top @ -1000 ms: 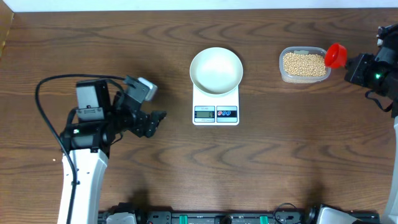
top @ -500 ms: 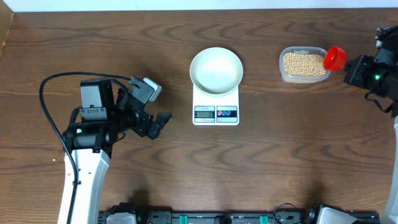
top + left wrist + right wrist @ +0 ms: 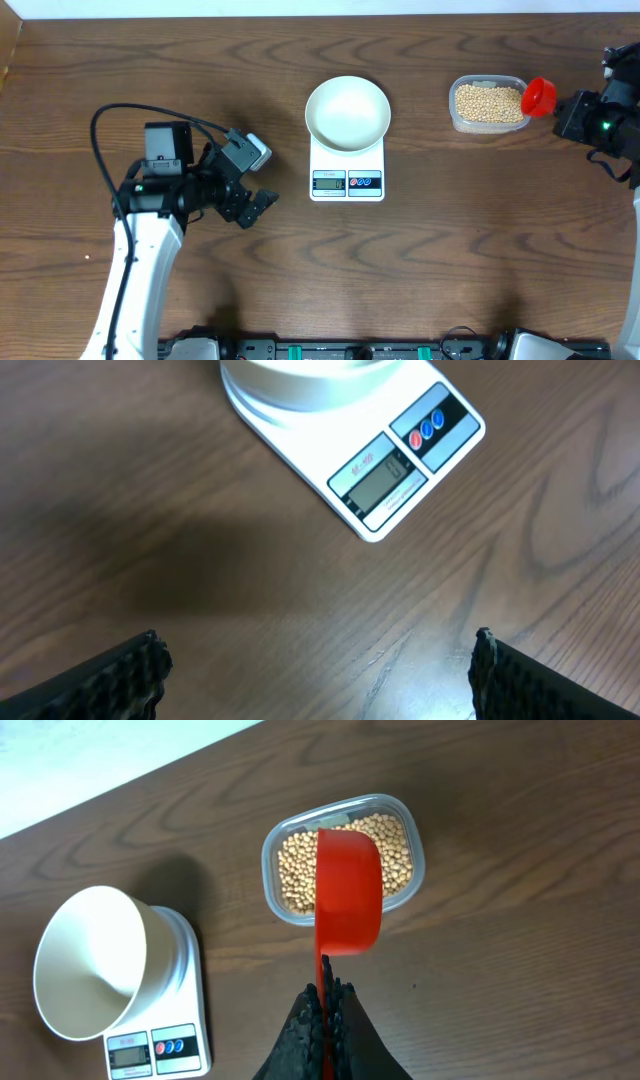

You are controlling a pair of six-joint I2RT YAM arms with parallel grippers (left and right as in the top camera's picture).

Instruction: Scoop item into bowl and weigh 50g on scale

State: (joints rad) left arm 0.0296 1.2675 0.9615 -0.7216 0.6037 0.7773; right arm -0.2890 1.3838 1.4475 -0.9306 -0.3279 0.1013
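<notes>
Two sets of jaws are mine. Closest to me, my left jaws stand spread wide and hold nothing. Their dark ridged fingertips hang over the bare wooden surface, a little to the left of the scale and apart from it. The scale lies flat at the middle of the surface, its grey display and three round buttons turned toward me. On the farther part of its platform sits the white bowl, upright and empty. Off to the right, at about the bowl's depth, is a clear plastic tub filled with the small beige beans. My right jaws are pinched shut on the thin handle of a red scoop. Its cup hovers at the tub's right end, above the beans. Whether any beans lie in the scoop I cannot tell.
</notes>
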